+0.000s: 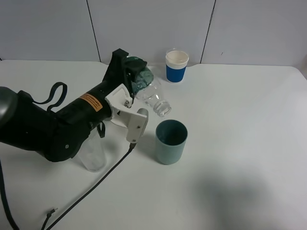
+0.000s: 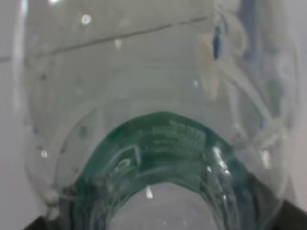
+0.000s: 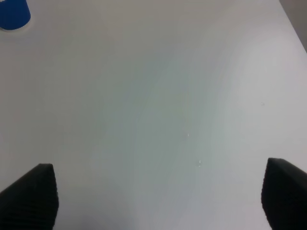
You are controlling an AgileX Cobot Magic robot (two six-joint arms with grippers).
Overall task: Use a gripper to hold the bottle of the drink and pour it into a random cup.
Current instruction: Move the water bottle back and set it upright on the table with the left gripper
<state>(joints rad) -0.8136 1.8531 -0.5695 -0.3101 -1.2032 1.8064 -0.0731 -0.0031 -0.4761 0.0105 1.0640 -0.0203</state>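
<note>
My left gripper (image 1: 135, 76) is shut on the clear bottle (image 1: 149, 93) with the dark green label. It holds the bottle tilted, with the open neck pointing down and right, just above and left of the teal-green cup (image 1: 171, 141). The cup stands upright on the table. The left wrist view is filled by the bottle (image 2: 158, 143) seen from very close. My right gripper (image 3: 158, 196) is open over bare table; it does not show in the exterior high view.
A blue paper cup with a white rim (image 1: 176, 65) stands at the back, and its edge shows in the right wrist view (image 3: 14, 14). A clear tumbler (image 1: 92, 151) stands under my left arm. A black cable (image 1: 91, 189) trails over the table front.
</note>
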